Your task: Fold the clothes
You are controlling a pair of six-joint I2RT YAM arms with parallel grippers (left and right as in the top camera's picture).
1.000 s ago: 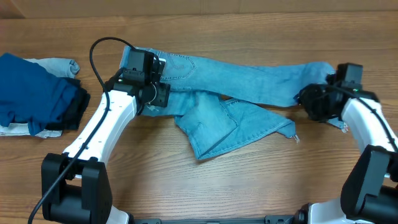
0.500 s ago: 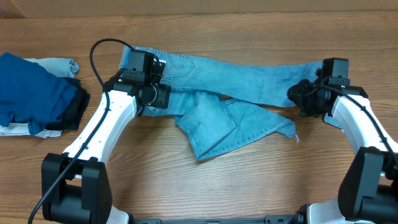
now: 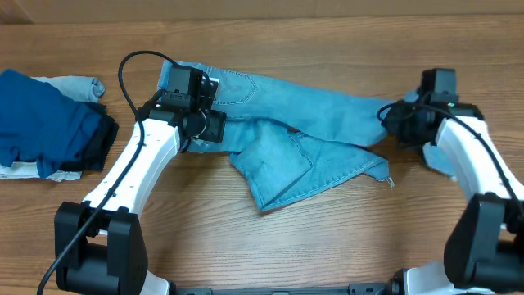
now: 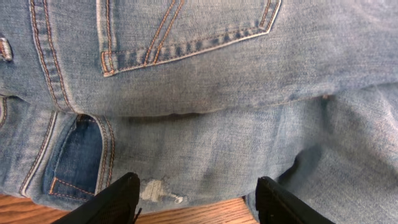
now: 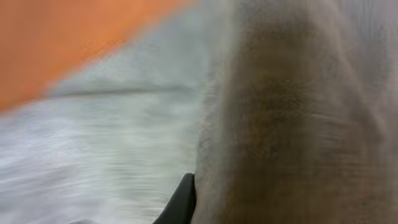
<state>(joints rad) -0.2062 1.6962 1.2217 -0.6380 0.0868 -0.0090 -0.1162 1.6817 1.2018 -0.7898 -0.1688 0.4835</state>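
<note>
- Overhead view: light-blue jeans [image 3: 319,123] lie across the far middle of a wooden table [image 3: 327,238]. One leg stretches towards the right, and the other is folded down towards the near edge.
- The left gripper [image 3: 206,123] hovers over the waist end of the jeans. The right gripper [image 3: 395,121] is at the far end of the stretched leg, where the cloth bunches up.
- At the table's left edge, well apart from the jeans, a folded dark blue garment [image 3: 41,115] lies on a pale grey garment [image 3: 78,84].
- Left wrist view: denim fills the frame, with a stitched back pocket [image 4: 186,31] at the top and a small worn patch [image 4: 155,190] near the lower edge. The two black fingers [image 4: 118,199] stand apart, with nothing gripped between them.
- Right wrist view: this is blurred. Denim [image 5: 298,124] presses close against the lens, above one dark fingertip [image 5: 183,199]. The jaws are closed on the leg end of the jeans.
</note>
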